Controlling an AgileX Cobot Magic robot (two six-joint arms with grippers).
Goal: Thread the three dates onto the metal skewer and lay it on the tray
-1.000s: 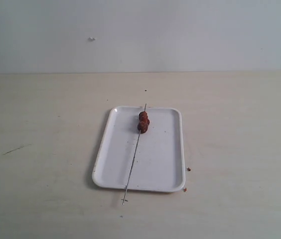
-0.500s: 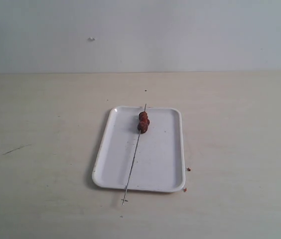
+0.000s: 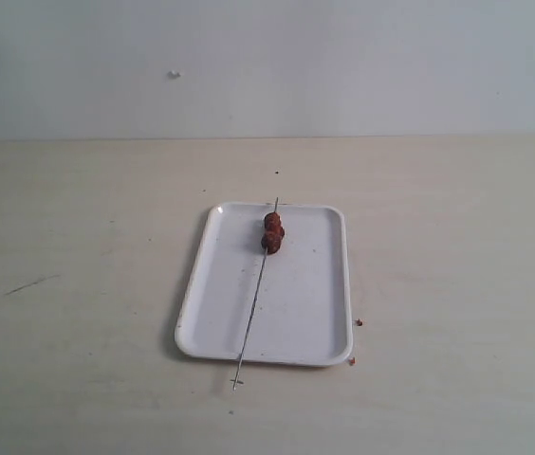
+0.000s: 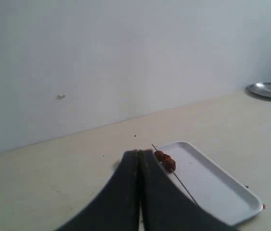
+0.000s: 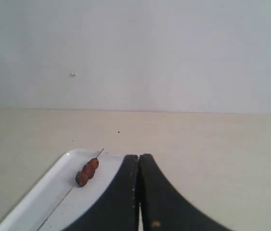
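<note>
My left gripper (image 4: 139,155) and right gripper (image 5: 139,158) are both pressed closed on nothing, apart from the tray (image 3: 307,305). The metal skewer (image 3: 256,289) lies along the tray, its near end overhanging the near rim, with the three dates (image 3: 272,233) bunched by the far rim. The rod looks light, stiff and slick, the fruit soft — I'd pinch the bare shaft mid-tray.

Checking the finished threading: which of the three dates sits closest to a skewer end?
The date farthest back in the exterior view, just short of the metal skewer's far tip; the other two follow it.
</note>
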